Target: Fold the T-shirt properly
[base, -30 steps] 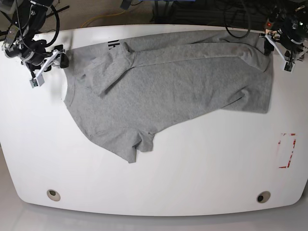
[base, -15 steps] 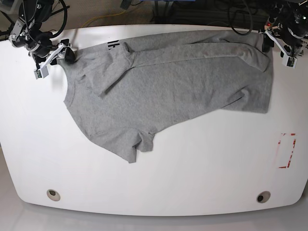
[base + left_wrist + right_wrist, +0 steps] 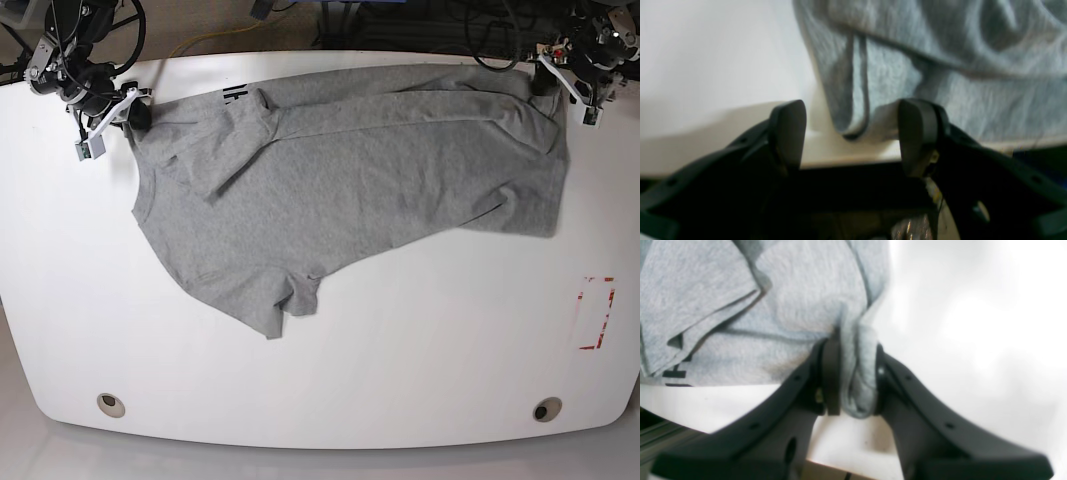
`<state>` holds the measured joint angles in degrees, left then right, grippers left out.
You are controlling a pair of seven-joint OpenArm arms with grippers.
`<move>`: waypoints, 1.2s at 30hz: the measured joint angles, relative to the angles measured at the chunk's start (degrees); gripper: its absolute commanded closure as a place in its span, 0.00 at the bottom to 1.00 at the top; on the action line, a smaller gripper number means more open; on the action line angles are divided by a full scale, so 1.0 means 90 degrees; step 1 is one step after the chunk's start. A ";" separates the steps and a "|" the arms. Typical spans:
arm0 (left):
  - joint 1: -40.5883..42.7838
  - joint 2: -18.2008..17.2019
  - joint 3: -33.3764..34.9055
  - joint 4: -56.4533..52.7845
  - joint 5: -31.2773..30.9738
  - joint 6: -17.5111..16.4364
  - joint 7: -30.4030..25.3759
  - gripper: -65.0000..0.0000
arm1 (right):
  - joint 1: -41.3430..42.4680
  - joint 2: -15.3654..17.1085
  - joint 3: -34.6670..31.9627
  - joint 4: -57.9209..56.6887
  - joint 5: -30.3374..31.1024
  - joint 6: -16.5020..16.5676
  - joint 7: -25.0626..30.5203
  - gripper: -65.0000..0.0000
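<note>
The heather-grey T-shirt (image 3: 350, 180) lies spread and partly folded across the white table (image 3: 400, 350), with black lettering (image 3: 232, 94) near its far left edge. My right gripper (image 3: 133, 110) is at that far left corner. In the right wrist view the right gripper (image 3: 853, 380) is shut on a bunched fold of the T-shirt (image 3: 800, 306). My left gripper (image 3: 553, 88) is at the far right corner. There the left gripper (image 3: 851, 133) stands open, its fingers (image 3: 788, 130) on either side of a hem corner of the T-shirt (image 3: 940, 50) at the table edge.
A red-marked rectangle (image 3: 597, 312) is on the table at the right. Two round holes (image 3: 111, 404) (image 3: 546, 409) sit near the front edge. Cables run behind the far edge.
My right gripper has moved in to the shirt's far left corner and shut on a fold of it. The left gripper shifted slightly toward the far edge and stayed open.
</note>
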<state>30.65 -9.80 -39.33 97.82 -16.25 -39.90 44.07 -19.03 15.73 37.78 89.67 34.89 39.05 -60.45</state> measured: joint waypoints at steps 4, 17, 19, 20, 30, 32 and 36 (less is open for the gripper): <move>-0.0015 -0.0046 0.0182 -0.0160 -0.0029 0.0000 -0.0153 0.62 | -0.0044 -0.0005 0.0022 0.0000 0.0019 0.0117 0.0005 0.82; 0.0044 0.0044 -0.0335 0.0104 0.0260 -0.0056 0.0381 0.91 | -0.0287 -0.0015 0.0049 0.0087 0.0148 0.0121 0.0002 0.98; 0.0073 0.0005 -0.0376 0.0148 0.0299 -0.0051 0.0622 0.91 | -0.0355 -0.0078 0.0049 0.0199 0.0117 0.0119 -0.0019 0.98; 0.0068 -0.0007 -0.0379 0.0158 0.0299 -0.0053 0.0687 0.90 | -0.0389 -0.0126 0.0051 0.0253 0.0092 0.0119 -0.0022 0.98; 0.0032 0.0005 -0.0495 0.0160 0.0379 -0.0051 0.0772 0.62 | -0.0695 -0.0495 0.0381 0.0622 0.0029 0.0124 -0.0117 0.94; 0.0034 -0.0015 -0.0503 0.0163 0.0379 -0.0046 0.0772 0.46 | -0.0702 -0.0495 0.0381 0.0622 0.0029 0.0124 -0.0102 0.81; 0.0032 -0.0024 -0.0532 0.0168 0.0386 -0.0005 0.0772 0.37 | -0.0731 -0.0495 0.0386 0.0658 0.0087 0.0168 -0.0090 0.46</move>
<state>30.94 -10.02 -44.12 99.33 -12.78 -39.94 51.03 -25.61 11.27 41.25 95.59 35.68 40.56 -61.25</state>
